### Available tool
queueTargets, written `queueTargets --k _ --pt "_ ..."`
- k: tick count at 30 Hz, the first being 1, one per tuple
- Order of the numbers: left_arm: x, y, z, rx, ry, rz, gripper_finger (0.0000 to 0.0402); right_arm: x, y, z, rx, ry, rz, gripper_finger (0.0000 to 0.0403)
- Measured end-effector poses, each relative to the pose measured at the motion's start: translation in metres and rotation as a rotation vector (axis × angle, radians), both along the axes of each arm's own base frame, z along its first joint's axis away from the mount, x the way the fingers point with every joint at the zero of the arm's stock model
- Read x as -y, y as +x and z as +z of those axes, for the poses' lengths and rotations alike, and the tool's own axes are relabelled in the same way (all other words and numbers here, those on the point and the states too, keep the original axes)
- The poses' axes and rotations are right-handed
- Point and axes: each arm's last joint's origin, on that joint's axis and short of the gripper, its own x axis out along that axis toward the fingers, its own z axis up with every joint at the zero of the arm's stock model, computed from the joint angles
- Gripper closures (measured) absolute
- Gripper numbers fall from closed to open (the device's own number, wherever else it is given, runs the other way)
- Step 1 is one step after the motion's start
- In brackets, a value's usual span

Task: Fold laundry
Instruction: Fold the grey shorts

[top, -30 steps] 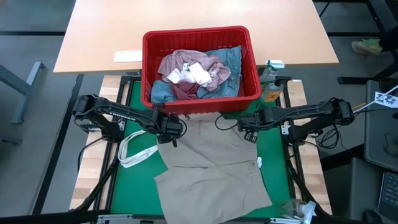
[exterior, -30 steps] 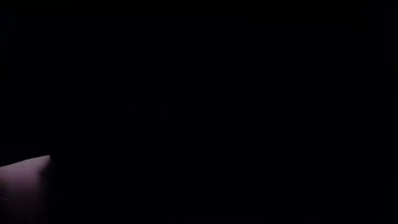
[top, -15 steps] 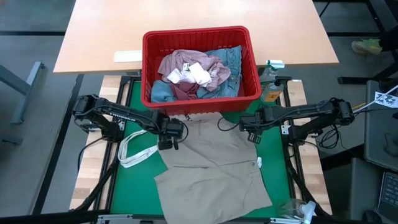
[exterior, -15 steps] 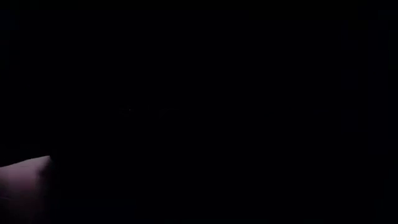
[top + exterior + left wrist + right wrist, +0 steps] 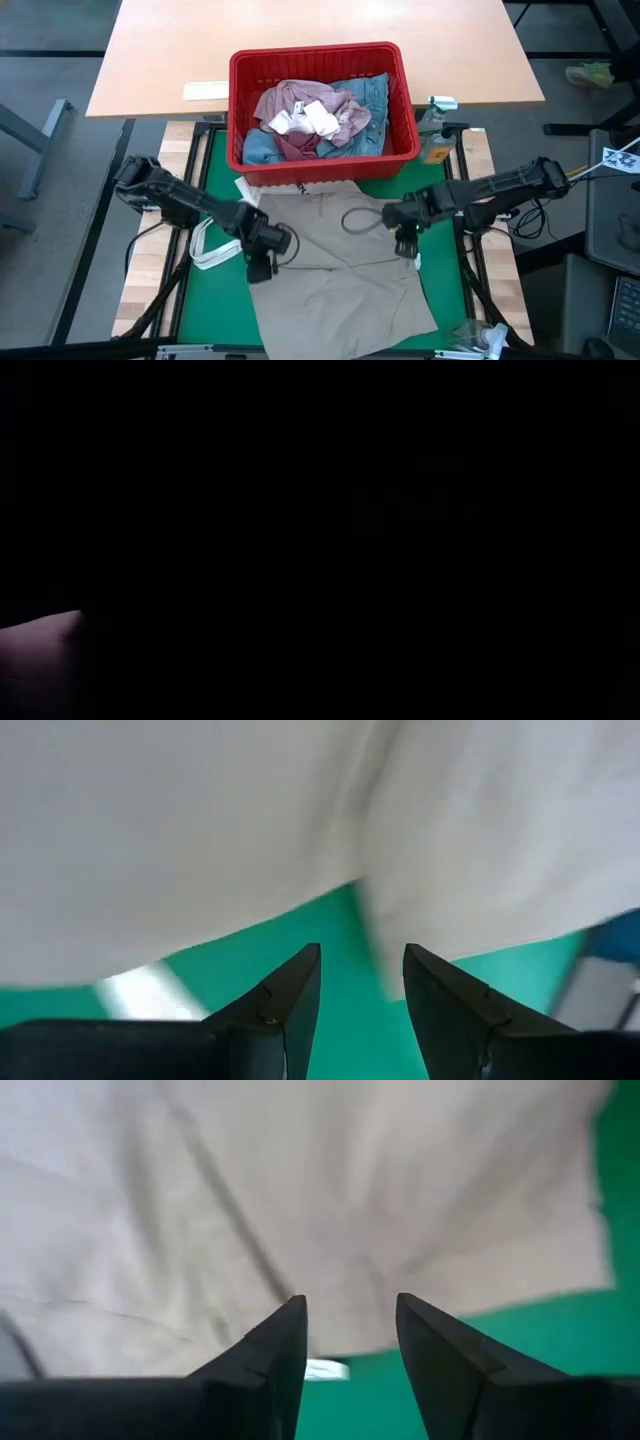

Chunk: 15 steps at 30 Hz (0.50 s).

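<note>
Left end effector (image 5: 258,262) sits between 8 and 9 o'clock from the middle of the green mat (image 5: 205,300), over the left edge of the beige trousers (image 5: 340,270). Its fingers (image 5: 285,1005) stand apart with nothing between them; in the left wrist view only green mat and the pale cloth edge show past the tips. Right end effector (image 5: 405,243) is at roughly 4 o'clock from the mat's middle, over the trousers' right edge, fingers (image 5: 275,1350) likewise parted and empty, with beige cloth spread just beyond them.

The trousers lie flat across the mat between the two arms, reaching from the near edge at 6 o'clock up to the foot of the red basket (image 5: 320,60). A small white tag (image 5: 417,261) shows at their right edge beside the right end effector. At 9 o'clock, just beside the left arm, lies the white tote bag (image 5: 215,245), its handle looped on the mat.

Farther off, at 12 o'clock, the basket holds the rest of the laundry: a mottled pink top (image 5: 290,100), light blue denim jeans (image 5: 370,95) and small white socks (image 5: 310,118) on top. A spray bottle (image 5: 435,125) stands at 2 o'clock, just right of the basket. Beyond lies the wooden table (image 5: 150,60). The low view is dark.
</note>
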Motion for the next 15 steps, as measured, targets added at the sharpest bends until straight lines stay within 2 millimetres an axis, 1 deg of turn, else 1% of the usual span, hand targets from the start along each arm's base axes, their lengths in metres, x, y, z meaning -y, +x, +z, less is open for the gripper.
queueTargets --k 4,8,12,15 --pt "0.039 0.002 0.005 0.156 -0.083 -0.033 0.0264 -0.036 0.001 0.000 0.089 0.048 0.086 0.0248" --pt "0.083 0.000 0.017 0.401 -0.149 -0.110 0.0264 -0.068 0.001 -0.002 0.171 0.081 0.193 0.0248" --pt "0.119 -0.011 0.030 0.619 -0.172 -0.143 0.0264 -0.091 0.001 -0.006 0.223 0.096 0.256 0.0248" --pt "0.138 -0.024 0.034 0.702 -0.157 -0.154 0.0264 -0.103 0.002 -0.011 0.236 0.106 0.288 0.0248"
